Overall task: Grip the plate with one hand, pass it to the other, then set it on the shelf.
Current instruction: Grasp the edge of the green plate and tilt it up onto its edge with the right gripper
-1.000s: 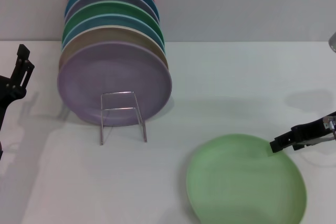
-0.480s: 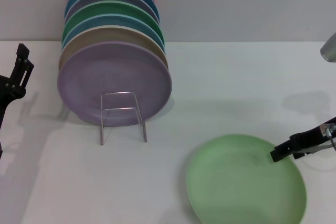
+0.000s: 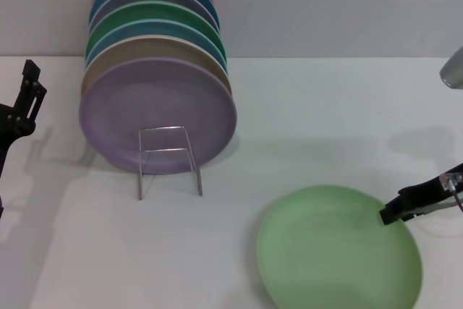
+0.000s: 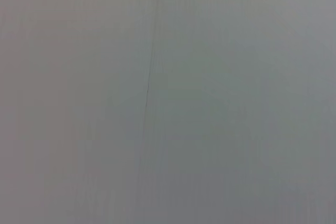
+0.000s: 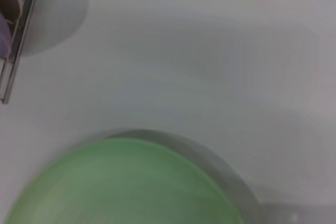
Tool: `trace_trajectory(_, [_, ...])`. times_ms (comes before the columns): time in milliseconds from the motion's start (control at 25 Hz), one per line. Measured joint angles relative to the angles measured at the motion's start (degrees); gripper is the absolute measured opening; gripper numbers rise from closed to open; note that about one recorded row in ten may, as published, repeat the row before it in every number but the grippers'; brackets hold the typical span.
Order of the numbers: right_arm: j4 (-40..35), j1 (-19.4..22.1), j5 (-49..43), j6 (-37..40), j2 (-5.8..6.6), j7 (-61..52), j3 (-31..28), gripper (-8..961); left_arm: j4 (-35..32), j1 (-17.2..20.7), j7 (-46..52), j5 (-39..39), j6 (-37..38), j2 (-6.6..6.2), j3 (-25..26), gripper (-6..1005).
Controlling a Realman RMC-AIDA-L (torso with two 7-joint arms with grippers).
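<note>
While one plate (image 3: 338, 247) lies flat, seven apparently stand racked.

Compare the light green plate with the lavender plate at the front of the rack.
The light green plate lies flat on the white table; the lavender plate stands nearly upright in the wire rack. The green plate lies alone, with the right pincer at its rim; the lavender plate fronts a row of coloured plates. Both are round, plain and look alike in size.
</note>
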State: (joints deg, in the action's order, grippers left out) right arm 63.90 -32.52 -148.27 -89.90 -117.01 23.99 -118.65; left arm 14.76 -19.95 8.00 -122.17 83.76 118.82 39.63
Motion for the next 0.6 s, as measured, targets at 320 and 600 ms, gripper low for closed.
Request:
trace_trajectory(320, [-1.52, -0.51, -0.21, 0.63, -0.06, 0.00, 0.35, 294, 0.00, 0.12, 0.00, 0.00, 0.10, 0.00, 0.00, 774])
trace_trajectory(600, [-1.64, -0.72, -0.70, 0.71, -0.06, 0.00, 0.35, 295, 0.06, 0.26, 0.00, 0.00, 0.18, 0.00, 0.00, 774])
